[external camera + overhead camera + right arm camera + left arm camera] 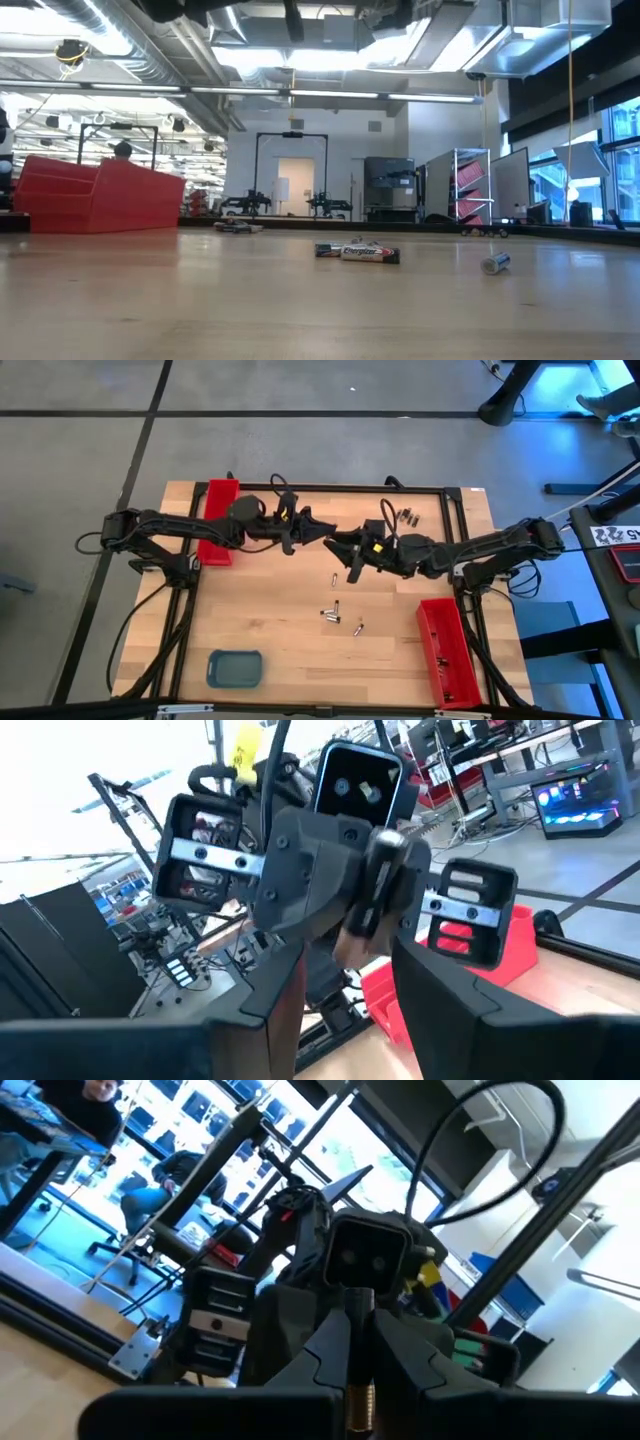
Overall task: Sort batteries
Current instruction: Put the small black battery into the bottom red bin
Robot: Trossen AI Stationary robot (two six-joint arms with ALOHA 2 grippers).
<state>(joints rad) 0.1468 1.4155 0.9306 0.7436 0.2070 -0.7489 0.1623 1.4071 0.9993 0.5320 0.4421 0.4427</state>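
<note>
My left gripper (318,538) and my right gripper (346,552) meet tip to tip high over the middle of the table. The left one (360,1365) is shut on a battery (360,1320) with a silvery and a coppery part. The right one (345,1005) faces it, partly open, its fingers a little apart with nothing seen between them. Loose batteries (331,611) lie on their sides on the wood below, also in the low view (358,252). A few more batteries (405,517) lie near the far edge. My left gripper pinches the battery between its two fingers (318,1352), coming roughly level from the table's left. The battery's silvery end (385,842) sticks out past the fingers. It is lifted clear, high above the table.
One long red tray (218,520) stands at the far left under the left arm, another red tray (448,650) at the near right. A small blue-grey tray (235,668) sits near the front left. A black frame (455,500) borders the wooden top.
</note>
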